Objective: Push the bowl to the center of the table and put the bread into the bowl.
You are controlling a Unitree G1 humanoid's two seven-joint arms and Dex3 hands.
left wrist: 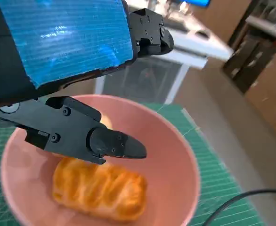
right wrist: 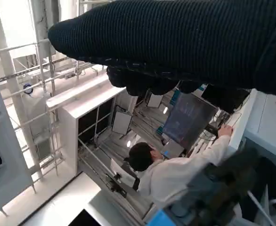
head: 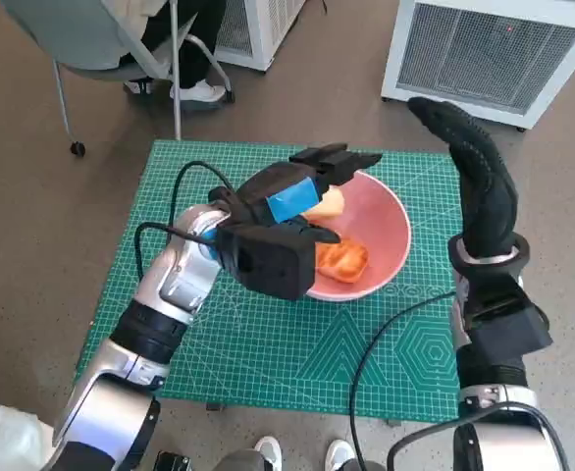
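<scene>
The bread (head: 341, 260) lies in the pink bowl (head: 391, 231), with a paler piece (head: 327, 206) beside it nearer the far wall, so the putting-in step looks done or all but done. The left hand (head: 287, 211) hangs over the bowl, fingers (left wrist: 114, 143) spread apart and holding nothing, one just above the bread without clearly touching it. The bowl sits on the green mat (head: 268, 334), a bit right of its middle and toward the far edge, so the push step looks roughly done, tho whether that counts as centre is a judgement call. Next move, I'd say: lift the left hand straight up and back, clear of the rim, w/o dragging the bowl or nudging the bread out. The right hand (head: 479, 182) stands raised just right of the bowl, apart from it, gloved fingers stretched out with nothing in them (its wrist view shows only the glove edge and the room). The mat is a gridded cutting mat over the table, a black cable (head: 386, 343) trailing across it on the near side of the bowl. Beyond the bowl: brown floor, a white vented unit (head: 494, 54), a chair (head: 101, 49) with a seated person's legs (head: 184, 59); the right wrist view shows a person (right wrist: 171, 172) at a screen.
</scene>
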